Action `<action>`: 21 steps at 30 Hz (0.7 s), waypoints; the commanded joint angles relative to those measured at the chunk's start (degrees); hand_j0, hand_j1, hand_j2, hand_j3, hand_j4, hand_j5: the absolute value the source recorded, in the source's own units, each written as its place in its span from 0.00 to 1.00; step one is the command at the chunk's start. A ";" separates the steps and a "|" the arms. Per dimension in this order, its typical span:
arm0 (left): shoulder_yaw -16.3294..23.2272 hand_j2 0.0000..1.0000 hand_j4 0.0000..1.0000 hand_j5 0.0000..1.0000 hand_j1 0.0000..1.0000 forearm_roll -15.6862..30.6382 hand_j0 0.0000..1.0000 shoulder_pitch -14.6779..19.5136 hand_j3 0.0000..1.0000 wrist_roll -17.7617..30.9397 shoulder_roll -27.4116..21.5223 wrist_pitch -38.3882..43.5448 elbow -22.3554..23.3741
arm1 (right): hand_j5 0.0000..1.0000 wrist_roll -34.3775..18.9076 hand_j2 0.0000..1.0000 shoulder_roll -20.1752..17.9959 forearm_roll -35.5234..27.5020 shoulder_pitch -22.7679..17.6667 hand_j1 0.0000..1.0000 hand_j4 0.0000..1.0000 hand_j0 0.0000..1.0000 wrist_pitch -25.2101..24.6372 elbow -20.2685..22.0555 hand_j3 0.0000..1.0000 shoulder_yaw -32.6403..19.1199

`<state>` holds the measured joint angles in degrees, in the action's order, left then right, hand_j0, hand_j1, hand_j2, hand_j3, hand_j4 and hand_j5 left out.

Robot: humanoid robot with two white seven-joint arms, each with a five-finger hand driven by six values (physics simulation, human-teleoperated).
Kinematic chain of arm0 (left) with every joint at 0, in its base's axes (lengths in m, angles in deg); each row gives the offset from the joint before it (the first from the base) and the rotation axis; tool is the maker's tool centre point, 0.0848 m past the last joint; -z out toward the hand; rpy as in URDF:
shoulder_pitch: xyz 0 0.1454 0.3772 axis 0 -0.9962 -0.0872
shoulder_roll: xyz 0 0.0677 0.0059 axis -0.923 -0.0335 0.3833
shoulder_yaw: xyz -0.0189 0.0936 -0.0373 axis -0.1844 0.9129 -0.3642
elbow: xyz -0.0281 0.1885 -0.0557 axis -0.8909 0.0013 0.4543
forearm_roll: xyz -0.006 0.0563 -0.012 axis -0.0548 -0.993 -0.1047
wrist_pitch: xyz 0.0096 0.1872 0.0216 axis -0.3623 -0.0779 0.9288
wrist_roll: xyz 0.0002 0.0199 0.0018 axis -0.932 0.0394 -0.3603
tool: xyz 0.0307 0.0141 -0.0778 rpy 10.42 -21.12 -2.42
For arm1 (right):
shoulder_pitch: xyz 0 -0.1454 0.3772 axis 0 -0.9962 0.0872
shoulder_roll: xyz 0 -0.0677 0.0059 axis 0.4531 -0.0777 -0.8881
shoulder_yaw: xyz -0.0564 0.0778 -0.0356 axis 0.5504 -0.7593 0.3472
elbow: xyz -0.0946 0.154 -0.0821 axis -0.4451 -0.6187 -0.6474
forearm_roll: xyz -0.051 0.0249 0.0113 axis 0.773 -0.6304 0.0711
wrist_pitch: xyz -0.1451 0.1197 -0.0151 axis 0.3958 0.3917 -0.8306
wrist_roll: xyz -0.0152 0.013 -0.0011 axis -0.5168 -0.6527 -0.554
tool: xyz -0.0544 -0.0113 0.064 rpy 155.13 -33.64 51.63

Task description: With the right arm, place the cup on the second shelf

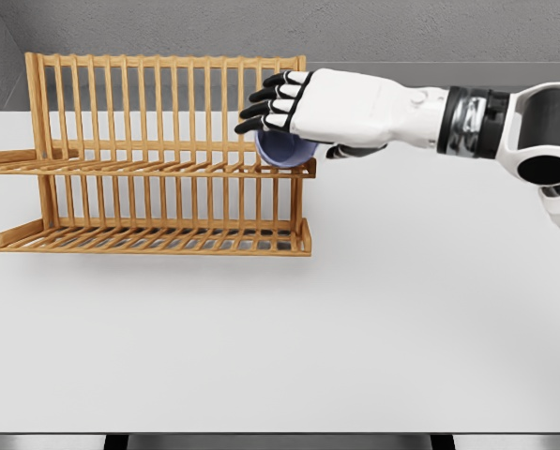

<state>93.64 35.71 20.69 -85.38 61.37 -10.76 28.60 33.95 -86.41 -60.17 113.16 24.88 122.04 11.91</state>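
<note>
I have the right hand (pixel 289 108) at roughly one o'clock in the head view, its fingers curled over the cup (pixel 284 148), which sits under the palm at the right end of the rack's upper shelf (pixel 148 167). Whether the cup's base touches the slats or hangs just above them, I cannot tell; the hand hides most of it.

My worry is the edge. The cup is so near the shelf's right end that, released here, it could tip off toward three o'clock onto the counter (pixel 401 309). The knuckles are also close to the upright bars, so a careless move could nudge the light rack (pixel 167 155).

The cup looks smooth, rounded, pale blue-violet, likely slippery. The rack is slatted bamboo-coloured wood in two tiers; a rounded base may settle unevenly in the gaps. The counter is flat matte white.
</note>
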 commanded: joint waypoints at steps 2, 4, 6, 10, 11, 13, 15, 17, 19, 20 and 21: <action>-0.01 1.00 1.00 1.00 1.00 0.01 1.00 0.00 1.00 0.01 0.00 0.00 0.00 | 1.00 0.03 1.00 -0.09 -0.31 0.00 1.00 1.00 1.00 0.01 0.26 1.00 -1.33; -0.01 1.00 1.00 1.00 1.00 0.01 1.00 0.00 1.00 0.01 0.00 0.00 0.00 | 1.00 0.03 1.00 -0.27 -0.39 -0.09 1.00 1.00 1.00 0.36 0.26 1.00 -3.26; -0.01 1.00 1.00 1.00 1.00 0.01 1.00 0.00 1.00 0.01 0.00 0.00 0.00 | 1.00 0.03 1.00 -0.97 -0.48 -0.44 1.00 1.00 1.00 0.71 0.26 1.00 -6.16; -0.01 1.00 1.00 1.00 1.00 0.01 1.00 0.00 1.00 0.01 0.00 0.00 0.00 | 1.00 0.03 1.00 -5.62 -0.66 -4.47 1.00 1.00 1.00 3.08 0.17 1.00 -17.14; -0.01 1.00 1.00 1.00 1.00 0.01 1.00 0.00 1.00 0.01 0.00 0.00 0.00 | 1.00 0.03 1.00 -8.08 -0.74 -7.11 1.00 1.00 1.00 4.49 0.17 1.00 -19.43; -0.01 1.00 1.00 1.00 1.00 0.01 1.00 0.00 1.00 0.01 0.00 0.00 0.00 | 1.00 0.03 1.00 -10.72 -0.92 -12.12 1.00 1.00 1.00 7.65 0.17 1.00 -23.99; -0.01 1.00 1.00 1.00 1.00 0.01 1.00 0.00 1.00 0.01 0.00 0.00 0.00 | 1.00 0.03 1.00 -9.41 -0.92 -16.52 1.00 1.00 1.00 8.55 0.17 1.00 -29.62; -0.01 1.00 1.00 1.00 1.00 0.01 1.00 0.00 1.00 0.01 0.00 0.00 0.00 | 1.00 0.03 1.00 -0.71 -0.83 -20.30 1.00 1.00 1.00 8.55 0.08 1.00 -33.14; -0.01 1.00 1.00 1.00 1.00 0.01 1.00 0.00 1.00 0.01 0.00 0.00 0.00 | 1.00 0.03 1.00 -0.62 -0.92 -22.67 1.00 1.00 1.00 8.55 -0.27 1.00 -34.73; -0.01 1.00 1.00 1.00 1.00 0.01 1.00 0.00 1.00 0.01 0.00 0.00 0.00 | 1.00 0.03 1.00 -0.44 -0.92 -22.94 1.00 1.00 1.00 8.55 -0.36 1.00 -34.64; -0.01 1.00 1.00 1.00 1.00 0.01 1.00 0.00 1.00 0.01 0.00 0.00 0.00 | 1.00 0.03 1.00 -0.27 -0.92 -22.94 1.00 1.00 1.00 8.55 0.08 1.00 -34.64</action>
